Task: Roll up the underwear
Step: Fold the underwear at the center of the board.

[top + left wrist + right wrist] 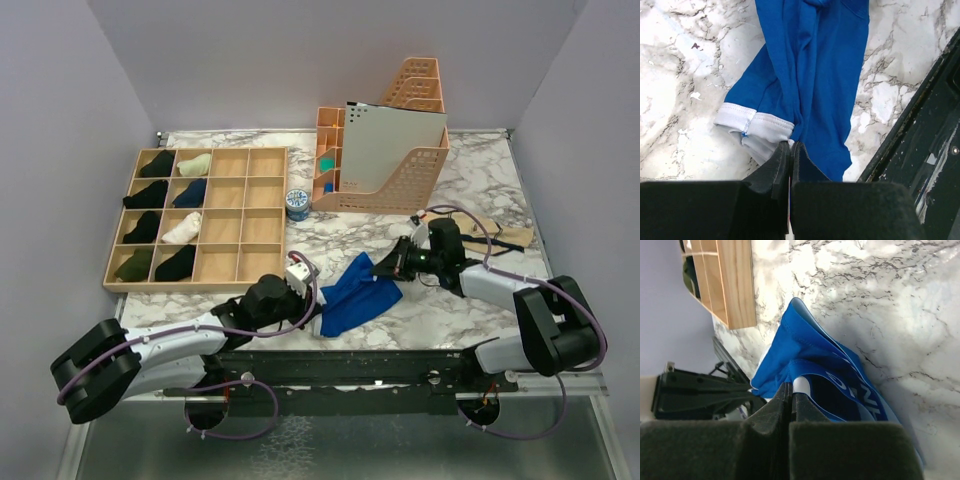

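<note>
Underwear [358, 297] (blue, white-hemmed) is pinched at both ends: the left end effector [791, 146] clamps a leg hem, the right end effector [791, 388] the waistband, cloth rumpled on the counter [450, 305] near the front edge.

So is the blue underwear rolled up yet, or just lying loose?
Not rolled: the underwear lies loosely creased on the table, no coil visible, left gripper and right gripper each pinching an end.

Underwear [800, 347] waistband [860, 397] txt illegible
</note>
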Tool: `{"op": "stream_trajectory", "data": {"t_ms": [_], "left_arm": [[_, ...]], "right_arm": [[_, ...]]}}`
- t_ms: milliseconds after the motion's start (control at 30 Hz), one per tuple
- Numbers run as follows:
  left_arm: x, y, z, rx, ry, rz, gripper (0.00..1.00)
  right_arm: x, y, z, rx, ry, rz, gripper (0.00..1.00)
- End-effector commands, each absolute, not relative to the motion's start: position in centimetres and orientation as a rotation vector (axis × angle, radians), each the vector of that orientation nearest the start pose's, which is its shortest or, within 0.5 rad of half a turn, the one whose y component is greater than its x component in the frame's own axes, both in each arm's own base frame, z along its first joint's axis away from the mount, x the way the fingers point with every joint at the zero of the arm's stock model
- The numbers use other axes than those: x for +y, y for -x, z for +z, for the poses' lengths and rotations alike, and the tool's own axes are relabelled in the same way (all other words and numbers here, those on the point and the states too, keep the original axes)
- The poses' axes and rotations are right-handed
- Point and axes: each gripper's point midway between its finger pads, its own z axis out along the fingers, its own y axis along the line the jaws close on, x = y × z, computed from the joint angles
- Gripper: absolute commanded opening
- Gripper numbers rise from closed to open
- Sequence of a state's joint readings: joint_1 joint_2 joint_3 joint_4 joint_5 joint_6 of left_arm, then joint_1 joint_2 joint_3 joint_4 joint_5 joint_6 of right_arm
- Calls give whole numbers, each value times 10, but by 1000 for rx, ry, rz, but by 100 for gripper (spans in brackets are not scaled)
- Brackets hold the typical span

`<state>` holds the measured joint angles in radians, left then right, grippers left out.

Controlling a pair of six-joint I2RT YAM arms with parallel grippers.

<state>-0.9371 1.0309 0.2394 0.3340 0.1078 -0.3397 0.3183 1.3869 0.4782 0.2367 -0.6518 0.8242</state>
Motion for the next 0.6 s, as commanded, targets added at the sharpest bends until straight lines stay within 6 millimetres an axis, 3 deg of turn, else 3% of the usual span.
{"op": "stream_trajectory", "data": {"t_ms": [0, 33, 100, 167, 300, 400, 567], "left_arm": [[-265, -165, 66, 2056, -668, -835, 9], [-266, -169, 67, 2072, -649, -818, 27], [-263, -177, 68, 2100, -597, -772, 50], [-258, -185, 72, 2100, -545, -739, 60], [-255, -196, 94, 2051, -476, -771, 79], [-250, -199, 102, 2060, -464, -771, 82], [-256, -178, 100, 2125, -582, -858, 77]], "right_arm": [[218, -243, 68, 2396, 35, 1296, 3], [219, -240, 66, 2406, 26, 1318, 5], [220, -239, 61, 2428, -15, 1337, 10], [221, -241, 60, 2428, -62, 1352, 20], [227, -247, 70, 2380, -114, 1419, 31], [229, -253, 73, 2385, -136, 1430, 36], [228, -252, 78, 2402, -169, 1425, 53]]}}
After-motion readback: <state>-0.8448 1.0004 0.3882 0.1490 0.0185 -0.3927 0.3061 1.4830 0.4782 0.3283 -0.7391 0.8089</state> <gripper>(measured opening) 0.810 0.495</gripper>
